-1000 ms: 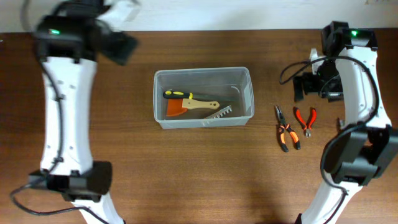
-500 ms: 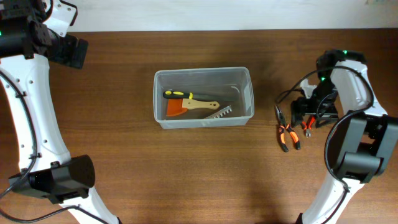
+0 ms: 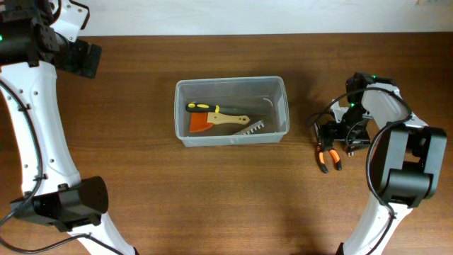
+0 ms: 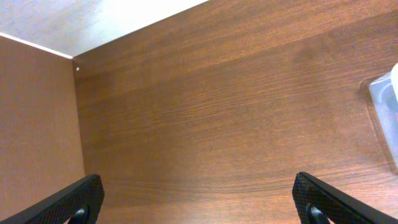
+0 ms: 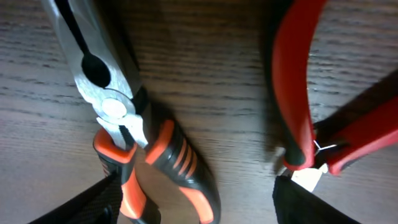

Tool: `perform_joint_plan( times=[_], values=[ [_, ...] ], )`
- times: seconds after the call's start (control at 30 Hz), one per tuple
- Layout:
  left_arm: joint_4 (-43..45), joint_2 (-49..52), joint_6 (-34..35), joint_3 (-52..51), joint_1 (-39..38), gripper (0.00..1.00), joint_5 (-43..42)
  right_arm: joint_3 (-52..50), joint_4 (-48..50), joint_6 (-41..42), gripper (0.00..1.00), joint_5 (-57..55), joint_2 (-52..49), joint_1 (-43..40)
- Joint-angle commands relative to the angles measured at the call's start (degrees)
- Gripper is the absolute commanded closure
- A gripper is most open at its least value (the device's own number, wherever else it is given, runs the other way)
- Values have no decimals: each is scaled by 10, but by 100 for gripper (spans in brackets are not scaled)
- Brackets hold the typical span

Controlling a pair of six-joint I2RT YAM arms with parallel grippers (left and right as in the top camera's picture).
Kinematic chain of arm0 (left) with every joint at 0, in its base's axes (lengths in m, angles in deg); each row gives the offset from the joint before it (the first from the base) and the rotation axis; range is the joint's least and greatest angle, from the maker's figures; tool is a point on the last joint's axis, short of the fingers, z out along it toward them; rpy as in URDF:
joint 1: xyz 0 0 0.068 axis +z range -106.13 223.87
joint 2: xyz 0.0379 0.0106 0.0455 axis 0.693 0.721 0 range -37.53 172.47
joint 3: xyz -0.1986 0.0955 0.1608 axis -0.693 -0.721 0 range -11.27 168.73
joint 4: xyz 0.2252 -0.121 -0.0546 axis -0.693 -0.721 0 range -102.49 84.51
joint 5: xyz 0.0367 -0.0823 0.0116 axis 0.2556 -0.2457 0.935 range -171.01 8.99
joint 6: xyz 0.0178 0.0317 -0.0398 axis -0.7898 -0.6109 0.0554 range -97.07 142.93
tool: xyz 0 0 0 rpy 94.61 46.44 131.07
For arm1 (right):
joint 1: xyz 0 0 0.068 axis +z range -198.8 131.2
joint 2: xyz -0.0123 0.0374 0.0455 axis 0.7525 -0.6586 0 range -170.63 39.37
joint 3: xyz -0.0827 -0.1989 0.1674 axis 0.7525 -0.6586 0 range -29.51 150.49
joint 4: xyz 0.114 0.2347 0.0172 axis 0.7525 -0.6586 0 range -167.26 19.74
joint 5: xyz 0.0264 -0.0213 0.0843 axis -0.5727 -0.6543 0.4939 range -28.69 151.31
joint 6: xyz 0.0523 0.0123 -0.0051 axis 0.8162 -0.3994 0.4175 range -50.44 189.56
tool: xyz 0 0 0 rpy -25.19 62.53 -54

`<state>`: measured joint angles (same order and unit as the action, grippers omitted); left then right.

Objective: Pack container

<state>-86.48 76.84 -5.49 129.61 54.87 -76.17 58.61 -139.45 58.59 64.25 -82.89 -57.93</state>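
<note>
The clear container (image 3: pixel 230 80) sits at the table's middle and holds a yellow-and-black handled tool, a wood-handled orange scraper (image 3: pixel 212 119) and a metal comb piece. Its corner shows in the left wrist view (image 4: pixel 387 99). Long-nose pliers with orange-and-black handles (image 3: pixel 326 156) lie to the right of it, also in the right wrist view (image 5: pixel 118 106). Red cutters (image 5: pixel 300 93) lie beside them. My right gripper (image 3: pixel 342 134) is open low over both tools, its fingers (image 5: pixel 199 205) straddling the pliers' handles. My left gripper (image 4: pixel 199 202) is open and empty over bare table at the far left.
The table's back edge and a pale wall run along the top (image 3: pixel 226 18). The left arm's body (image 3: pixel 32 142) stands along the left side, the right arm's base (image 3: pixel 403 184) at the right. A darker side panel (image 4: pixel 37 124) shows at the left.
My right gripper has come down and moved left, from behind the cutters to over the pliers and cutters. My left arm swung out to the far left, then stayed still.
</note>
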Motion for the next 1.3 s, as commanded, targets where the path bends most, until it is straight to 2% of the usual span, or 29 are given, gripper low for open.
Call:
perform_joint_plan(
  times=[0.0,0.17,0.4,0.6,0.77,1.03,1.27],
  values=[
    [-1,-1,7,-2,1,1,-8,-17,14,5,27,-11,-5,1],
    [-1,-1,7,-2,1,1,-8,-39,26,5,33,-25,-5,1],
    [-1,-1,7,-2,1,1,-8,-41,22,-12,33,-27,-5,1],
    [-1,-1,7,-2,1,1,-8,-40,6,-38,32,48,0,3],
    [-1,-1,7,-2,1,1,-8,-38,9,-36,27,70,31,3],
    [-1,-1,7,-2,1,1,-8,-38,9,-36,27,68,76,3],
    [-1,-1,7,-2,1,1,-8,-38,-4,-36,33,16,78,1]
  ],
)
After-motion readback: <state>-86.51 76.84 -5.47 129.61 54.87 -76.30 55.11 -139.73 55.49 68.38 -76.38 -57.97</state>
